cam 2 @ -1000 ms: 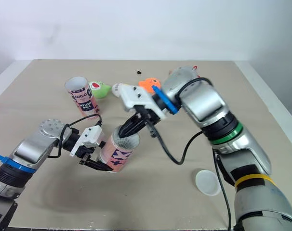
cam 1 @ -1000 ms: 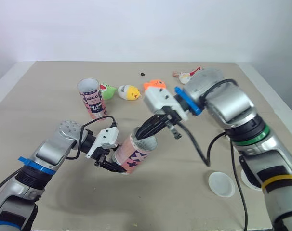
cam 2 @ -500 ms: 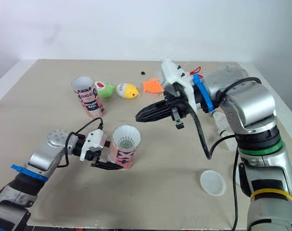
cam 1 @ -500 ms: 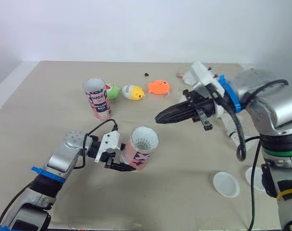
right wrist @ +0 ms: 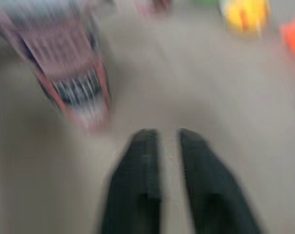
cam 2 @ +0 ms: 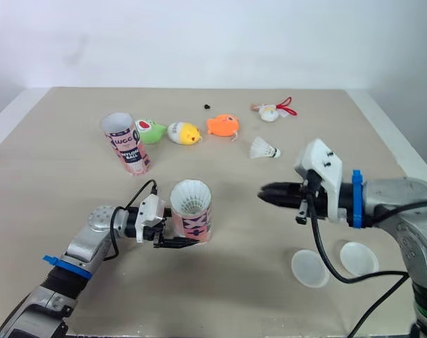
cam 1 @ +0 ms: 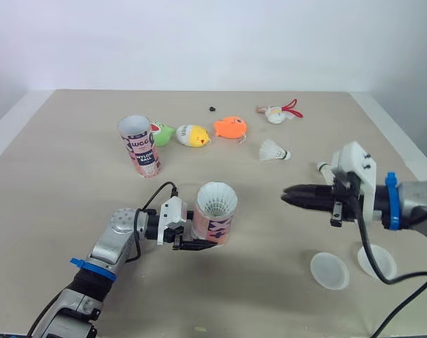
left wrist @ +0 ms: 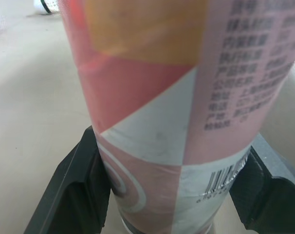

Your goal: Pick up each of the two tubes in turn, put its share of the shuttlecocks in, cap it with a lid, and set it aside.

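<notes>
Left gripper (cam 1: 194, 241) clamps an upright pink tube (cam 1: 215, 224) holding a shuttlecock (cam 1: 216, 203); right gripper (cam 1: 291, 194), nearly closed and empty, points at it from well apart

Both arms wear smooth silver-grey shells with rounded joints; the left arm (cam 1: 120, 225) carries a blue band (cam 1: 85, 266) near its elbow, a small white block (cam 1: 172, 211) at the wrist and a thin black cable (cam 1: 161, 189) arching over it; its fingers (left wrist: 74, 190) are matt black, broad and wedge-shaped; the right arm (cam 1: 419, 198) has a blue ring (cam 1: 390, 210) behind an angular white wrist housing (cam 1: 354, 172) marked with small dark dots; a black lead (cam 1: 366, 243) sags beneath it; its slim black tips taper forward.
</notes>
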Robot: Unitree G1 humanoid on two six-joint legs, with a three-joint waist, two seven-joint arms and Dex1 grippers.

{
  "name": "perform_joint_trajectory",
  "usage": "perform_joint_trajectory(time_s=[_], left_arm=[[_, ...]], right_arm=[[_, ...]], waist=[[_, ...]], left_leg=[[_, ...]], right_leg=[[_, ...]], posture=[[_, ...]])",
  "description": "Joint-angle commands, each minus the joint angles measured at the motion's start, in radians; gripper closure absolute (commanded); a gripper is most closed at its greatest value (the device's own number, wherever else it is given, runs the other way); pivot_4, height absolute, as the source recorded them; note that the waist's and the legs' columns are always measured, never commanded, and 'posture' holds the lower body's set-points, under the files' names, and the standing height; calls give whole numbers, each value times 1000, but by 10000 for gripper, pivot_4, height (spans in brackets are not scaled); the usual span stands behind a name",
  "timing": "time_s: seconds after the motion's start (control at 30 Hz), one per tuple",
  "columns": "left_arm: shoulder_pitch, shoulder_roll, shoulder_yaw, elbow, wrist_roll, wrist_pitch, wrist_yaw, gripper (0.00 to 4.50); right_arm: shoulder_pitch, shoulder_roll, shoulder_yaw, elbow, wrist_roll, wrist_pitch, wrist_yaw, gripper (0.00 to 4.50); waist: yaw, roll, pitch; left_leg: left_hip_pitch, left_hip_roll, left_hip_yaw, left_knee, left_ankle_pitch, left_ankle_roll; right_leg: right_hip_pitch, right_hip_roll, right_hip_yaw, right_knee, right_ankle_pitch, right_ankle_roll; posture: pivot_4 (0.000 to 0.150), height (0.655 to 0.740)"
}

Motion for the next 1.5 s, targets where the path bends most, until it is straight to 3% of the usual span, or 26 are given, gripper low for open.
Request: perform_joint_trajectory(time_s=[0.03, 0.13, 0.17, 0.3, 0.5, 0.77, 1.2, 1.3, 1.5], left_arm=[[49, -6, -22, -22, 14, -10, 20, 17198], [95, -17, -11, -66, 14, -30, 65, 17198], [114, -13, -8, -91, 7, -24, 72, 17198], [177, 9, -4, -174, -9, -10, 91, 17198], [232, 48, -10, -210, 27, -37, 114, 17198], [178, 17, -1, -134, 58, -99, 184, 17198], [122, 20, -37, -106, 48, -69, 139, 17198], [104, 16, -37, -97, 51, -73, 147, 17198], [78, -5, -34, -64, 74, -96, 176, 17198]], right_arm=[[40, -42, -84, -54, 20, -22, 13, 16476], [138, -82, -117, -65, -16, -43, 35, 3270], [169, -97, -129, -71, -17, -42, 45, 1072], [278, -145, -191, -83, -7, -72, 132, 1072], [387, -234, -151, 40, -178, -285, 228, 1072], [333, -256, 99, 179, -357, -529, 223, 1072], [177, -208, 370, 395, -534, -718, 226, 1072], [132, -198, 406, 432, -549, -740, 242, 8074], [100, -209, 418, 456, -532, -768, 298, 37702]], waist=[[1, 0, 0], [2, -1, 0], [2, -1, 0], [2, -1, 0], [1, -1, 0], [1, -1, 0], [1, -3, 0], [0, -7, 0], [1, -8, 0]], left_leg=[[0, 0, 0, 0, 0, 0], [1, 2, -1, 0, 0, 0], [0, 2, -1, 0, 0, 0], [0, 2, 0, 0, 0, 0], [2, 4, 1, 0, 0, 0], [4, 4, 6, 0, 1, 0], [5, 4, 8, 1, 1, 0], [7, 4, 9, 1, 1, 0], [11, 5, 10, 2, 2, 1]], right_leg=[[0, 0, 0, 0, 0, 1], [1, 2, 0, 0, -1, 3], [1, 2, -1, 0, -1, 2], [0, 2, 0, 0, -2, 2], [1, 3, 0, 0, -2, 3], [1, 3, 1, 0, -2, 0], [1, 3, 4, 0, 0, 2], [2, 4, 4, 0, 0, 0], [5, 3, 5, 0, 1, -1]], posture=[[1500, 7400], [1500, 7400], [1500, 7400], [1500, 7400], [1500, 7400], [1500, 7400], [1500, 7400], [1500, 7400], [1500, 7400]])
